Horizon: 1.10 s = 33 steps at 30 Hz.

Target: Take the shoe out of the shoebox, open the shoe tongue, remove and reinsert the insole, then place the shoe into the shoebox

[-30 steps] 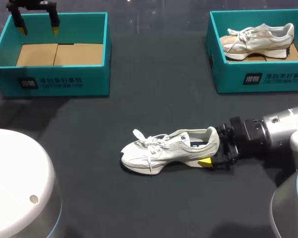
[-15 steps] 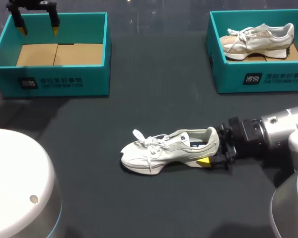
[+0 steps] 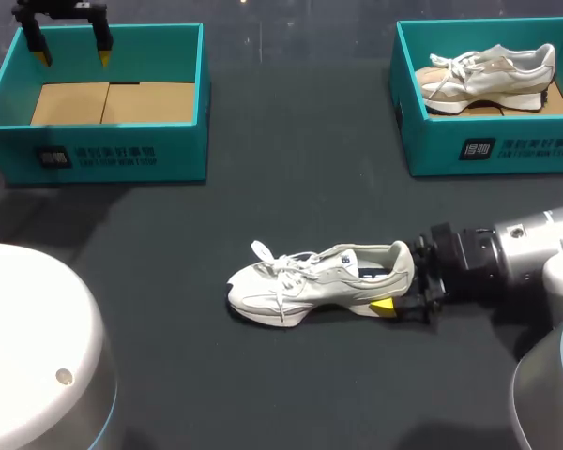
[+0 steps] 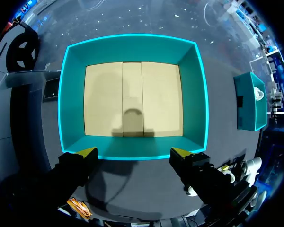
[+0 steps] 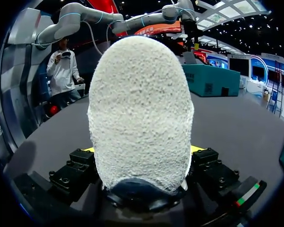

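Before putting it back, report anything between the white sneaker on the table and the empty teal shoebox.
Nothing visible: bare dark table separates the white lace-up sneaker from the empty teal shoebox; the left gripper hangs over its far rim.

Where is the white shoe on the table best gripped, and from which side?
At the heel, coming in low from behind, my right arm's side. The shoe stands on its sole, toe pointing away from that arm, and the heel is narrow enough to sit between two fingers; the right gripper is shut on it.
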### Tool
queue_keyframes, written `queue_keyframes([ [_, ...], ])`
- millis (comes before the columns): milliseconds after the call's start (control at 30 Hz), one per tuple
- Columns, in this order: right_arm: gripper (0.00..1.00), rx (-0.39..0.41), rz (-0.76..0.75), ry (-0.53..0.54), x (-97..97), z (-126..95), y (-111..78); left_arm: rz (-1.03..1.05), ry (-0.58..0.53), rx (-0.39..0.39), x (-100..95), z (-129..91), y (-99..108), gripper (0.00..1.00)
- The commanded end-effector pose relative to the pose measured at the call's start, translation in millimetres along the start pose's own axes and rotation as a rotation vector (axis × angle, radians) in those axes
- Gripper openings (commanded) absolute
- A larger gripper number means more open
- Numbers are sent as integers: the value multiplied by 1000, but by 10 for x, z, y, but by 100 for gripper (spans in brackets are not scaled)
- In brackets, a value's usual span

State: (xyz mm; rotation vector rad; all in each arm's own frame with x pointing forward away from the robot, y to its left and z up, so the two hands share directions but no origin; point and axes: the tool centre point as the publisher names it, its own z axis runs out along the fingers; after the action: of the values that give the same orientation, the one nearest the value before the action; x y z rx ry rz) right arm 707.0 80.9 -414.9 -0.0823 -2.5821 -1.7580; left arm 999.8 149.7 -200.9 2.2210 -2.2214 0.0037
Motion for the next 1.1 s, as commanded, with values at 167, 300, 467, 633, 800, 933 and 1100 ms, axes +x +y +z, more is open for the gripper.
queue_keyframes([
  [167, 0, 0, -1, -7, 23, -1, 4, 0, -1, -1, -1, -4, -1, 100],
  [300, 0, 0, -1, -7, 23, -1, 4, 0, -1, -1, -1, -4, -1, 100],
  [467, 0, 0, -1, -7, 23, -1, 4, 0, -1, -1, -1, -4, -1, 100],
  [633, 0, 0, -1, -7, 23, -1, 4, -24, -29, -8, 130, -20, 132, 100],
  [800, 0, 0, -1, -7, 23, -1, 4, -8, -33, 36, 418, -48, 536, 100],
  [933, 0, 0, -1, -7, 23, -1, 4, -11, -21, 50, 630, -111, 831, 100],
  [1100, 0, 0, -1, -7, 23, -1, 4, 15, -17, 74, 912, -165, 1206, 100],
])
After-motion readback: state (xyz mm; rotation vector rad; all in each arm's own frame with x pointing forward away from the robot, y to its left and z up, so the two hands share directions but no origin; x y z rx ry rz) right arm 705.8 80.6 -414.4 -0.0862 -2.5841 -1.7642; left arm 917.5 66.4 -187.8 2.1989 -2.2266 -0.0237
